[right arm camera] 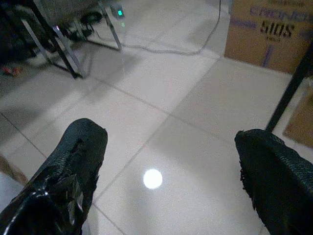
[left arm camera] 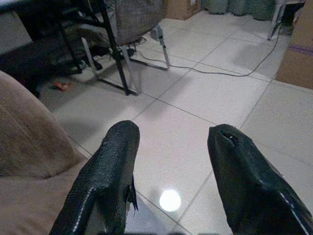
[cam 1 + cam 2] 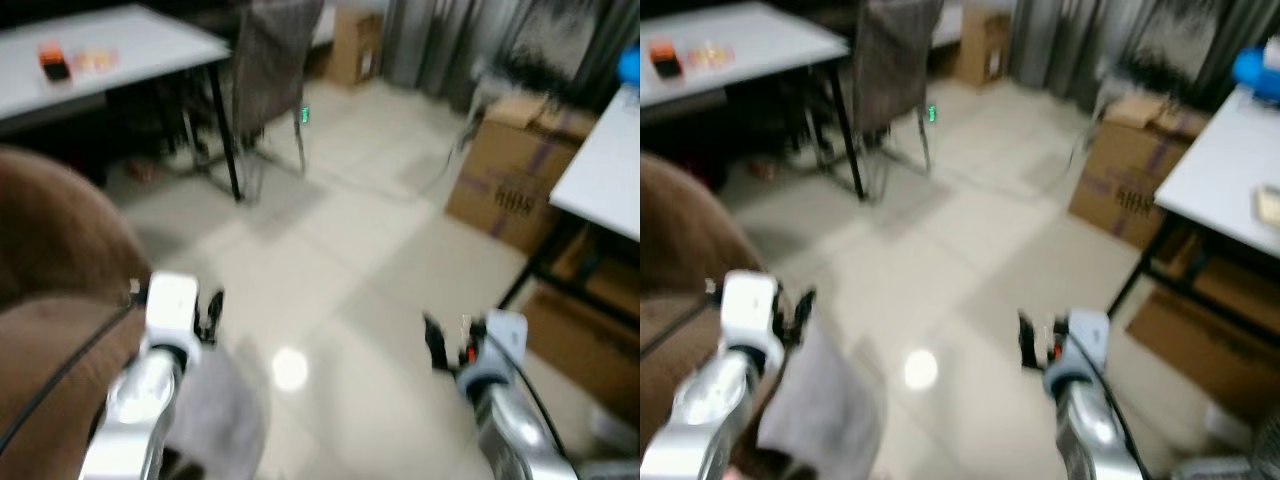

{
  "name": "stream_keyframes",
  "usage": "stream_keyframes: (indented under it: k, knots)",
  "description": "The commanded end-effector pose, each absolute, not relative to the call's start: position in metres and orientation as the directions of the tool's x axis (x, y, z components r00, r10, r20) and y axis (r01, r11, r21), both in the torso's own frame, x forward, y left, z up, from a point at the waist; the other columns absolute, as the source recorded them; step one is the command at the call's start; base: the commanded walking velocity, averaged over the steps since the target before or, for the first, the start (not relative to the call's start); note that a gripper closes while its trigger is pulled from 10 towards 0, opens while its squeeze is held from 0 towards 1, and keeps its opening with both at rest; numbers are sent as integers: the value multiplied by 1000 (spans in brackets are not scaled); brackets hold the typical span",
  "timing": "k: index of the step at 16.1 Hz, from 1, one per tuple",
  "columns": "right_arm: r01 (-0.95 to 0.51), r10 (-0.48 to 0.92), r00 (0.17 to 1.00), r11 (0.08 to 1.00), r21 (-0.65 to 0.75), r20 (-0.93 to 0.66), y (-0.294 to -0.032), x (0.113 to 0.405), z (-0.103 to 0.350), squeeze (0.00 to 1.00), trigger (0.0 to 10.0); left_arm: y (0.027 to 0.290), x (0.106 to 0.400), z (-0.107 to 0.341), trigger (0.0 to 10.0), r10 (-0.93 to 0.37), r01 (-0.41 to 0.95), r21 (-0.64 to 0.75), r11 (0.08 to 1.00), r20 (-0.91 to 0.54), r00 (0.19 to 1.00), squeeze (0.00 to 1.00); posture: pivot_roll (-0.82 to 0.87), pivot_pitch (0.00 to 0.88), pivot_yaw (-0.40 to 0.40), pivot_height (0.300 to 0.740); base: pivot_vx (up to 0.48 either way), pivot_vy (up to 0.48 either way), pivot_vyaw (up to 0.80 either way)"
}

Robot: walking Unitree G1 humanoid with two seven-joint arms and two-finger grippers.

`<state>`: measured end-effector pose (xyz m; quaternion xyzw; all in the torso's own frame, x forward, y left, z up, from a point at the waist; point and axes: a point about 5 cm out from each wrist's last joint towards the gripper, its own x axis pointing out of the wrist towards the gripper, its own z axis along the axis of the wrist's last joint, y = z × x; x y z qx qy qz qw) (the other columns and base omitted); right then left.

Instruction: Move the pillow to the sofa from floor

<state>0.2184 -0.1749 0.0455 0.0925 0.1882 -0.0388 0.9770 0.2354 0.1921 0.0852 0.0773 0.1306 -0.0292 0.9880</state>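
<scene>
A grey soft pillow (image 3: 215, 415) lies low at the brown sofa's (image 3: 60, 260) edge, just under and to the right of my left arm. My left gripper (image 3: 208, 312) hangs open above the pillow's far end, with nothing between its fingers (image 2: 117, 152). My right gripper (image 3: 436, 342) is held out over the bare tiled floor, well to the right of the pillow. It is open too, and its fingers (image 1: 80, 147) are spread wide and empty. The views are blurred.
A white table (image 3: 110, 50) with a grey chair (image 3: 270, 70) stands ahead on the left. Cardboard boxes (image 3: 515, 170) and a second white table (image 3: 605, 170) are on the right. A cable (image 2: 210, 73) runs across the pale tiles between them.
</scene>
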Motion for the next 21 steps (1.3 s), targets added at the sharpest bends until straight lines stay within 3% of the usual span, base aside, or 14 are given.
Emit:
stream_keyframes:
  k: [1,14,18,21]
  knots:
    - [115,-55,938,981,156,-342,-178,223,53,1000,10000,188,237,87,10000,-54,97,161,982,-252,966,0,-29,0,43,740,0,0,800]
    - [-31,70,942,992,124,-329,-162,244,55,1000,10000,196,226,88,10000,27,13,172,985,-229,973,0,41,0,-38,740,0,-443,800]
    - [-22,62,940,992,122,-334,-162,243,52,1000,10000,193,226,92,10000,3,37,195,980,-197,980,0,39,0,-32,740,0,-65,800]
    - [57,-23,941,994,90,-337,-170,241,52,1000,10000,191,228,94,10000,-24,57,195,979,-171,985,0,29,0,-22,740,0,0,0]
